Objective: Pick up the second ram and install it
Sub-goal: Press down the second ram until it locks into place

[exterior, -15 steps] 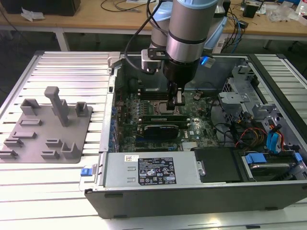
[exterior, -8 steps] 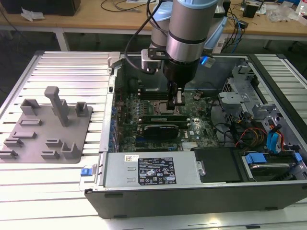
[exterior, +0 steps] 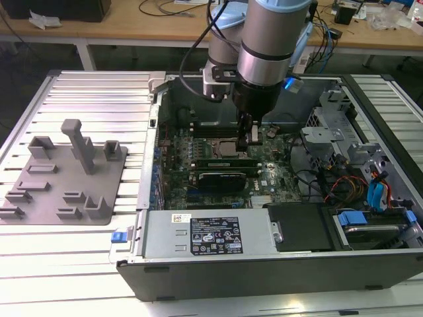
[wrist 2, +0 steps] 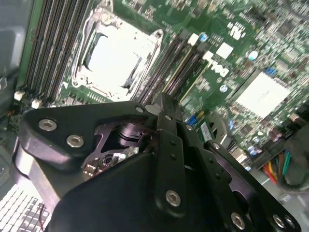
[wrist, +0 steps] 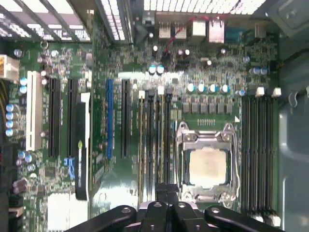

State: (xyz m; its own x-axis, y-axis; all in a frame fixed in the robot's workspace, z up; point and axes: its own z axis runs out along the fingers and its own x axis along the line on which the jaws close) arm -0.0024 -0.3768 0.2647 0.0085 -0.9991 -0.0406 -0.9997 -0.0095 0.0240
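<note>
My gripper [exterior: 252, 140] reaches down into the open computer case, just over the motherboard beside the processor socket [exterior: 228, 148]. In both wrist views its black fingers [wrist: 161, 193] stand pressed together with no gap. They sit above one end of the memory slots [wrist: 154, 140] next to the socket [wrist: 207, 166]. The second ram [wrist 2: 186, 72], a thin green stick, lies seated in one of these slots and runs under the fingertips [wrist 2: 164, 104]. I cannot tell whether the fingers touch it.
A black expansion card [exterior: 225, 178] stands just in front of the slots. A grey fixture plate [exterior: 66, 178] with blocks lies to the exterior view's left of the case. The power supply [exterior: 205, 234], drive cage [exterior: 337, 132] and coloured cables [exterior: 344, 185] crowd the case.
</note>
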